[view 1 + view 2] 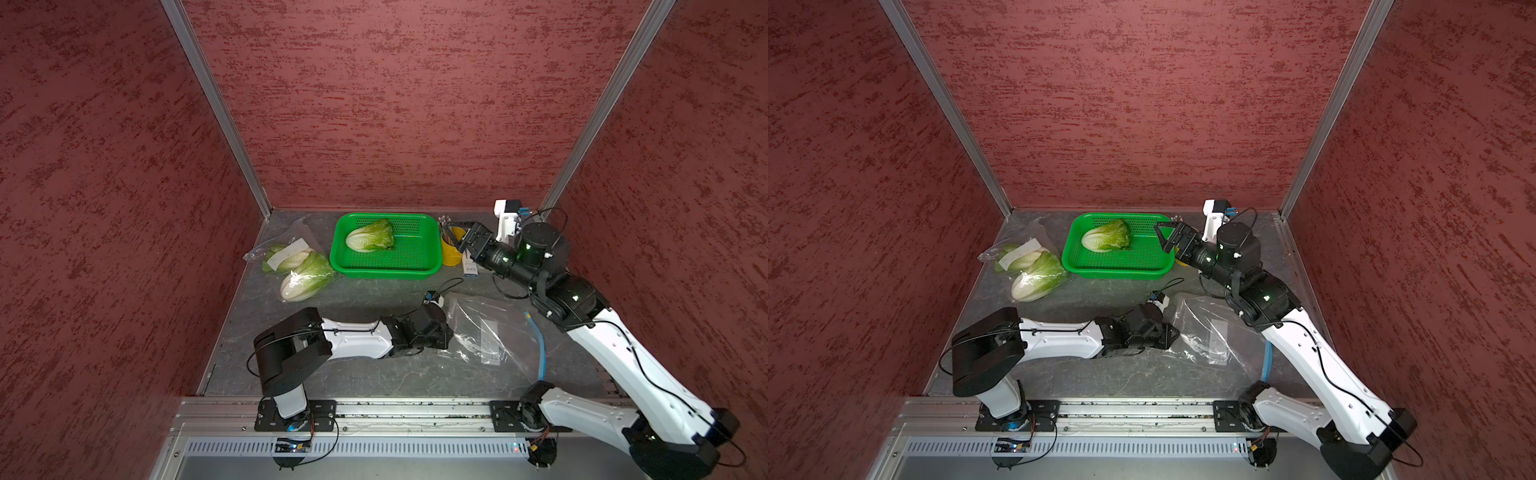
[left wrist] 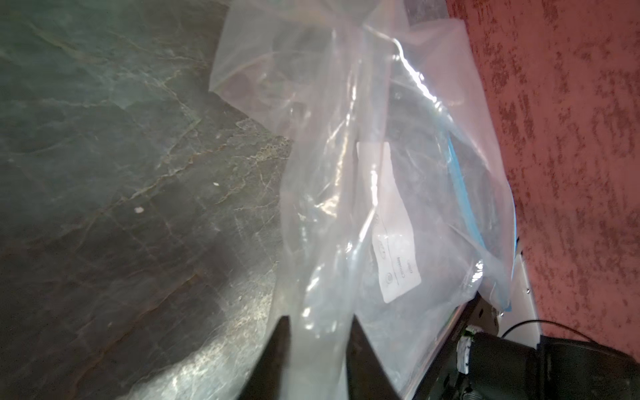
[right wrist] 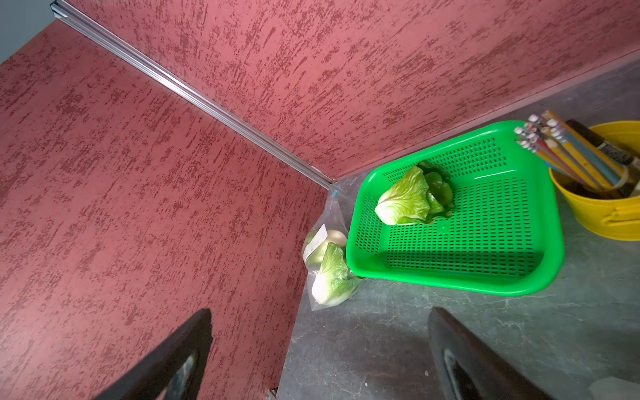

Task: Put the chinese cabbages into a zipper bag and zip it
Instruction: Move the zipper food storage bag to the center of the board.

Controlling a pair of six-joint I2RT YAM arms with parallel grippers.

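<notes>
One chinese cabbage point(image 1: 370, 236) point(image 3: 412, 201) lies in the green basket point(image 1: 415, 266) at the back. Two more cabbages point(image 1: 305, 280) point(image 1: 286, 257) sit inside a clear bag left of the basket. A second clear zipper bag point(image 1: 490, 332) point(image 2: 363, 173) with a blue zip strip point(image 1: 540, 345) lies crumpled at centre right. My left gripper point(image 1: 446, 332) point(image 2: 318, 322) is low at that bag's left edge, closing on a bunched fold of its plastic. My right gripper point(image 1: 1163, 237) point(image 3: 318, 311) hangs open and holds nothing, above the table by the basket's right end.
A yellow cup of pencils point(image 3: 606, 194) point(image 1: 451, 253) stands right of the basket, close to my right gripper. Red textured walls point(image 1: 124, 208) enclose the table on three sides. A metal rail point(image 1: 395, 409) runs along the front edge.
</notes>
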